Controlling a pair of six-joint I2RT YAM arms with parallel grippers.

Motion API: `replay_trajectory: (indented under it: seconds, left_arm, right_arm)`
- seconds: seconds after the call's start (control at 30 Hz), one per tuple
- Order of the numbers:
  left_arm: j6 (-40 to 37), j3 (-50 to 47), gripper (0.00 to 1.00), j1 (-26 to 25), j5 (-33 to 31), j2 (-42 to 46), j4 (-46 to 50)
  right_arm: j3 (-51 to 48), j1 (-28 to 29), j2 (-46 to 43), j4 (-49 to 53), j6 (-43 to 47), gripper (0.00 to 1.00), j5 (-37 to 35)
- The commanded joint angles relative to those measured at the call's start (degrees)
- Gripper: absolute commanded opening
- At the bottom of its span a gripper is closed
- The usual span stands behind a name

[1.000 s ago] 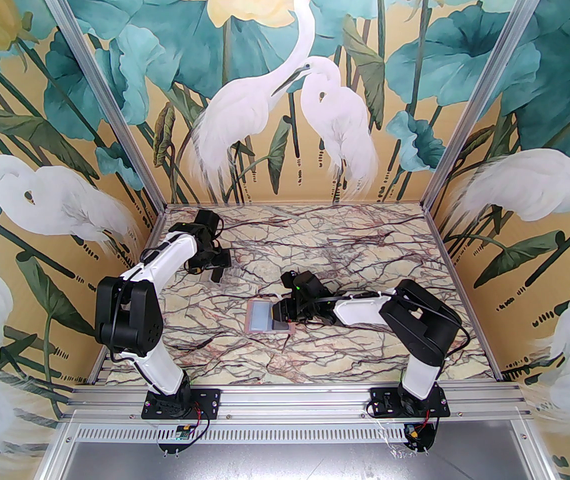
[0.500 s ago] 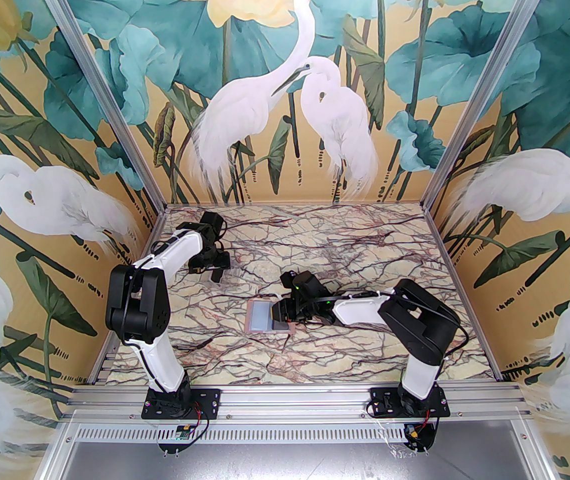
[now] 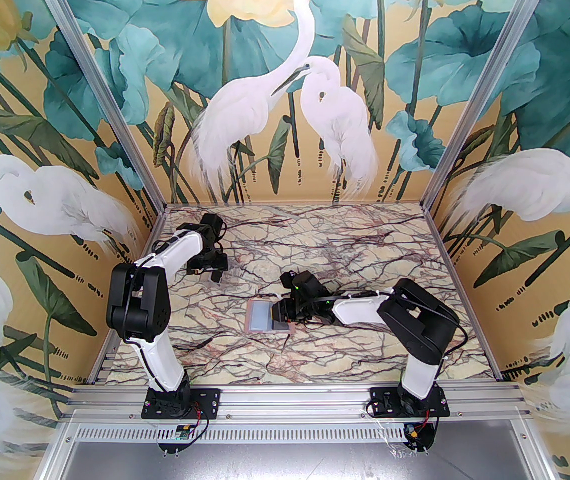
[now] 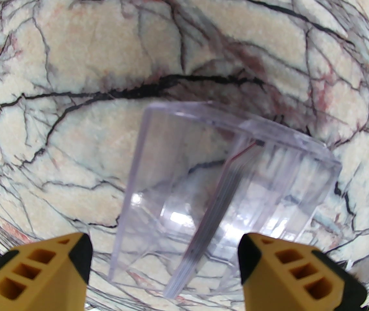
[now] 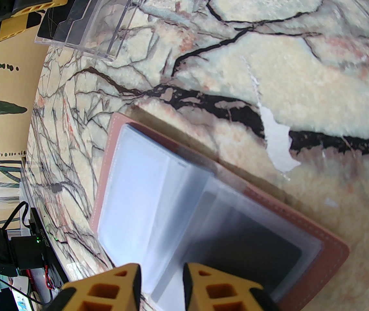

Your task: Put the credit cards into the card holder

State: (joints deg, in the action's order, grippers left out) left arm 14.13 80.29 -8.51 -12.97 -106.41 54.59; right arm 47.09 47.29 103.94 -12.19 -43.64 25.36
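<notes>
The card holder [image 3: 260, 318] lies open mid-table, pink-brown leather [image 5: 330, 248] with pale clear sleeves. One right-hand sleeve holds a dark card [image 5: 246, 248]. My right gripper [image 3: 279, 313] sits low at the holder's right half, its fingers [image 5: 162, 280] slightly apart over the clear sleeves. The credit cards [image 4: 204, 219] stand on edge as a stack inside a small clear plastic box [image 4: 171, 160], one thin red edge showing; black faces [image 5: 56, 24] show through the box wall. My left gripper [image 4: 165, 248] hovers open just above this box [image 3: 222, 273], at the back left, holding nothing.
The clear box [image 5: 106, 21] and the left gripper [image 5: 26, 15] are up and left of the holder in the right wrist view. The marble-patterned tabletop [image 3: 355, 248] stretches to the right and back. Painted walls close three sides.
The left arm's shoulder and elbow swung right and its gripper shifted slightly over the clear box. The right arm and the card holder stayed still.
</notes>
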Motion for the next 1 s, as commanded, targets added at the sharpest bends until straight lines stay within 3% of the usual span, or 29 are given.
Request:
replay_trajectory:
  seconds: [0.0,0.97]
  left_arm:
    - [-0.6,-0.5,0.79,0.4,-1.2,-1.9,0.0]
    - [-0.8,1.5,0.79,1.9,-5.0,-0.7,1.2]
  right_arm:
    - [0.7,0.5,0.3,0.5,0.9,0.31,0.6]
    - [0.8,0.4,0.3,0.7,0.9,0.3,0.7]
